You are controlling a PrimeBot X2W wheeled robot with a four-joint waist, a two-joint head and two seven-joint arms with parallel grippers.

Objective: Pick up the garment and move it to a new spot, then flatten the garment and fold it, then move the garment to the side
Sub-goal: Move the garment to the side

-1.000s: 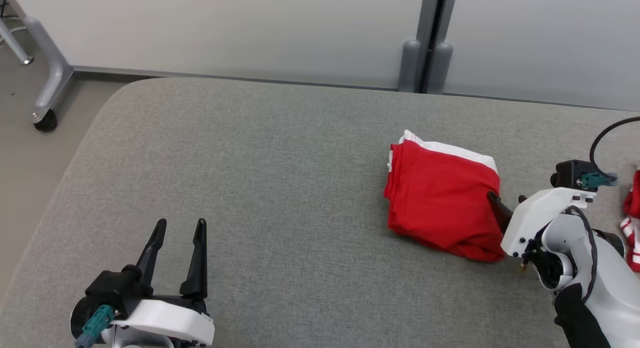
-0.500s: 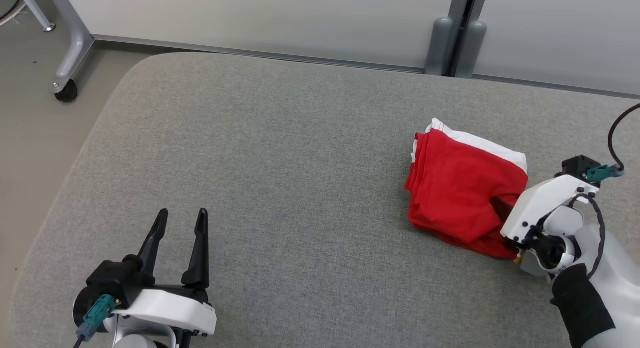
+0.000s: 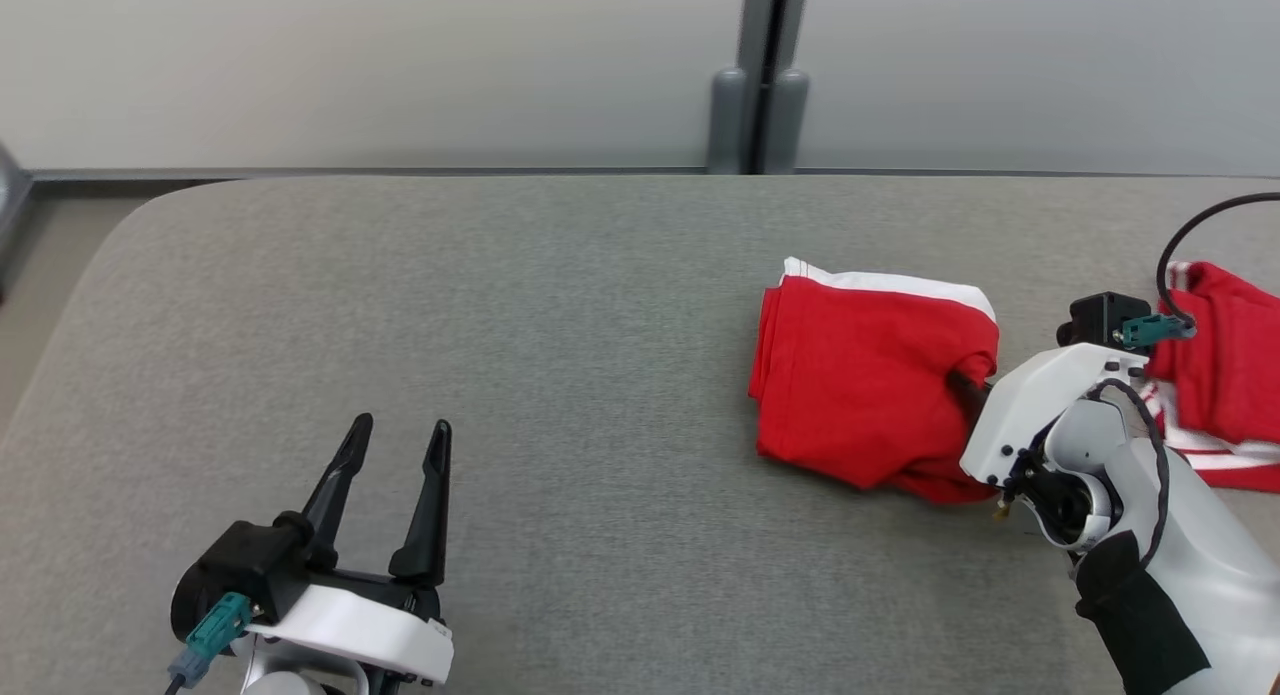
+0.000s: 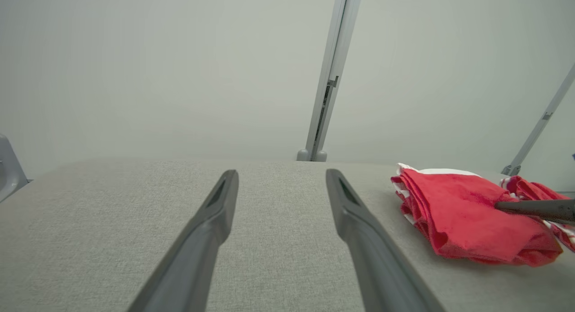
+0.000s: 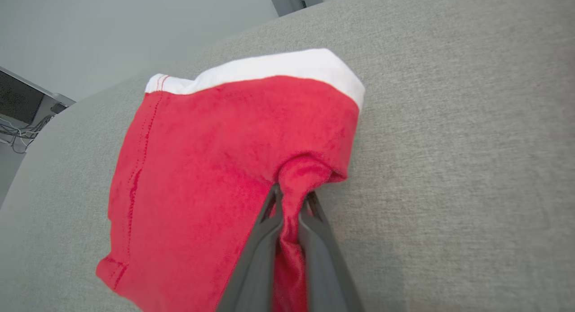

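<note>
A folded red garment [image 3: 860,385] with a white band along its far edge lies on the grey table [image 3: 500,305], right of centre. My right gripper [image 3: 965,383] comes in from the right and is shut on a bunched fold at the garment's near right edge. The right wrist view shows the red cloth [image 5: 202,159] pinched between the two fingers of that gripper [image 5: 292,195]. My left gripper [image 3: 400,430] stands open near the front left of the table, with nothing between its fingers [image 4: 224,199]. From there the garment [image 4: 453,213] lies off to the right.
A second red and white striped piece of clothing [image 3: 1225,375] lies at the table's right edge, behind my right wrist. A grey post [image 3: 760,105] stands against the wall beyond the table. The table's rounded left corner drops to the floor.
My right gripper has closed on the garment's right edge and bunched the cloth into a fold. The head camera has shifted. My left gripper stays open but has moved a little.
</note>
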